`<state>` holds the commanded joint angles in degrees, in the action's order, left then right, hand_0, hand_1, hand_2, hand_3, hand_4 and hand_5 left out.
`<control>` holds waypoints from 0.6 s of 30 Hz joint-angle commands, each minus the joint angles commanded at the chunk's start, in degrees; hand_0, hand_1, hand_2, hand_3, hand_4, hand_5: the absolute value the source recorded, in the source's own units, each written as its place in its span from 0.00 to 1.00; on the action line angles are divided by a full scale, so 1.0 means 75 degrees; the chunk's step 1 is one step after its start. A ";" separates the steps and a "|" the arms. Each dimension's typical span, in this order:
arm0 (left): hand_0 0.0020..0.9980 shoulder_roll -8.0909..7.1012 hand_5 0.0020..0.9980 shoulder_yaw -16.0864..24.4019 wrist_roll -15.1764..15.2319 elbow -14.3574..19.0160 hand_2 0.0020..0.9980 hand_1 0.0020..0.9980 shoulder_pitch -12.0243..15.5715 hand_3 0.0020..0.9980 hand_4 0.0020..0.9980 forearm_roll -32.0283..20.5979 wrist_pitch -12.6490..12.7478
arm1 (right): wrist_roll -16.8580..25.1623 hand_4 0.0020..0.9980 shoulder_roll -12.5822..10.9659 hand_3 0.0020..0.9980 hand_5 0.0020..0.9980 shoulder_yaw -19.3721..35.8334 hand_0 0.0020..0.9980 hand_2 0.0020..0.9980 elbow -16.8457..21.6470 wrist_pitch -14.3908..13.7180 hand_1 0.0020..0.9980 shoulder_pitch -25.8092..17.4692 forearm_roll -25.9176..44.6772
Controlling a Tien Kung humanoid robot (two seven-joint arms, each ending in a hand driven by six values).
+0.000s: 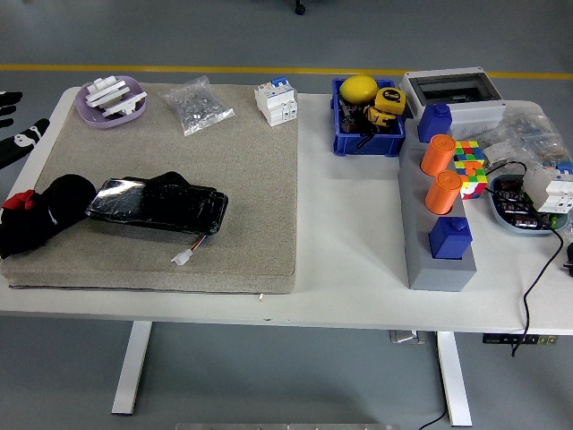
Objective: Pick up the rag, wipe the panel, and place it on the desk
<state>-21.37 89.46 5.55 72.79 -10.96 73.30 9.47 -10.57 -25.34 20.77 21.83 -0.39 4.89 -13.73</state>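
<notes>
Over at the far left edge, your left hand [20,134] hangs beside the table with black fingers spread, holding nothing. The right hand isn't in view. The crumpled black rag with a red patch [40,218] sits on the grey felt mat [251,197], touching the left end of the glossy black rectangular panel [159,206]. The task looks close to finished to me, with the rag down on the desk; it could equally be unstarted. If so, bring that hand down over the rag and close on its bunched top.

Now the containers: the lilac shallow dish [98,115] holds white plastic parts; the blue plastic bin [367,141] carries a yellow ball, a yellow tape measure and dark bits; the grey open box [448,88] looks empty; the blue-grey bowl [510,224] at right holds small electronics.
</notes>
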 joint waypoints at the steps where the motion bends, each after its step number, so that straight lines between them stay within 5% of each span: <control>1: 0.71 0.0036 0.19 0.0051 0.0096 -0.0050 0.75 0.76 -0.0004 0.63 0.87 -0.0134 -0.0027 | 0.0000 1.00 0.0000 0.65 0.63 0.0008 0.74 0.67 -0.0001 -0.0003 0.57 -0.0001 0.0001; 2: 0.71 0.0061 0.19 0.0088 0.0175 -0.0086 0.75 0.76 -0.0007 0.63 0.87 -0.0238 -0.0049 | 0.0001 1.00 0.0000 0.65 0.63 0.0022 0.74 0.67 0.0001 -0.0006 0.57 -0.0003 -0.0003; 3: 0.69 0.0080 0.13 0.0114 0.0246 -0.0115 0.63 0.73 -0.0010 0.57 0.80 -0.0317 -0.0062 | 0.0000 1.00 0.0002 0.65 0.62 0.0023 0.74 0.67 0.0000 -0.0008 0.57 -0.0002 -0.0001; 18: 0.68 0.0631 0.10 0.0411 0.1040 -0.0340 0.61 0.71 -0.0054 0.57 0.76 -0.1466 -0.0163 | 0.0002 1.00 0.0019 0.65 0.62 0.0069 0.74 0.67 -0.0009 -0.0023 0.57 -0.0016 0.0016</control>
<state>-16.64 92.54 13.35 70.24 -11.37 62.30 8.25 -10.55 -25.19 21.29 21.76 -0.56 4.77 -13.61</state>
